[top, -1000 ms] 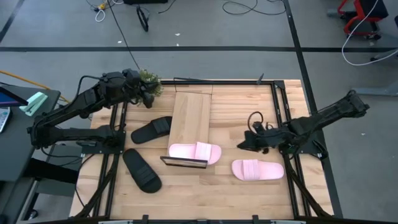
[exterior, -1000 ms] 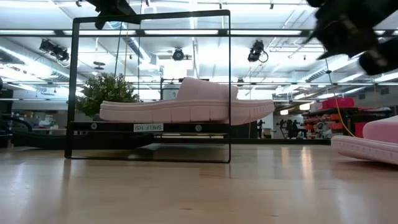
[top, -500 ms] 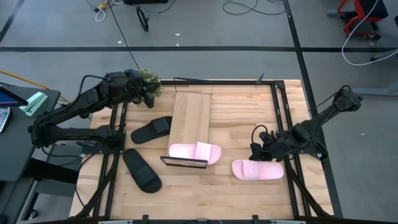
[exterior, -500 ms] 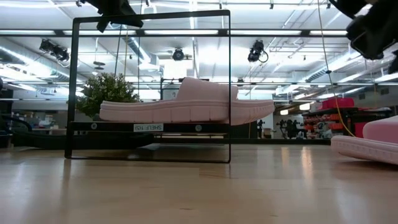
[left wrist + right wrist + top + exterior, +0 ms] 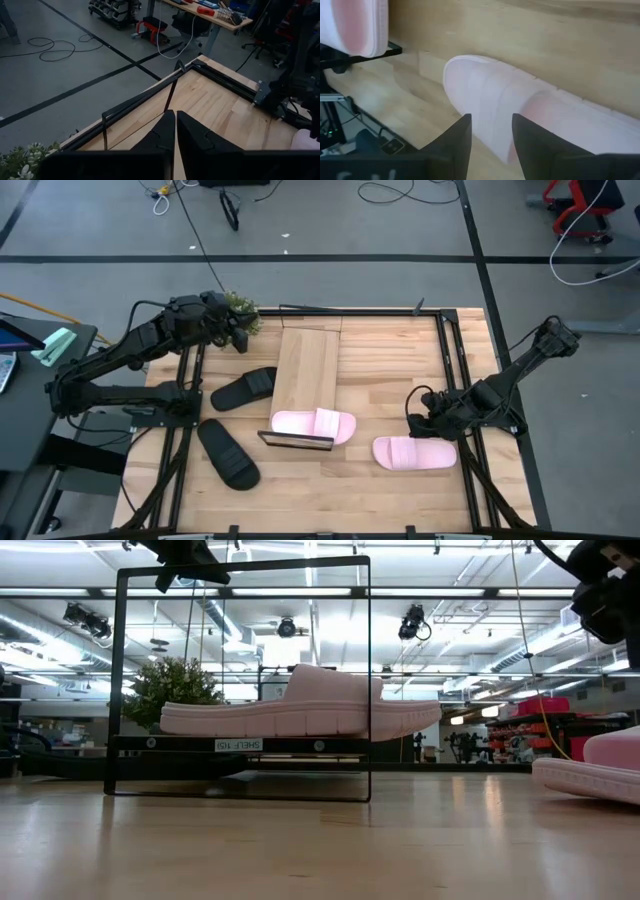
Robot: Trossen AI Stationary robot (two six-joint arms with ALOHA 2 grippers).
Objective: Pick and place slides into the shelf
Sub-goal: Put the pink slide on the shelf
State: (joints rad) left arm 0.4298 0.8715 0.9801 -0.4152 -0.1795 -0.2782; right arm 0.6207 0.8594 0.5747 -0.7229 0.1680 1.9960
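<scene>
Just below my right end effector, fingers spread, lies the pale pink foam slide sandal, light, soft, best pinched across its broad strap

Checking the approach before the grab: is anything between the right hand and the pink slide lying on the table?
Nothing visible. The right hand hovers open just above the pink slide on the table, its fingers apart over the strap. The other pink slide already sits on the shelf, off to one side.
</scene>
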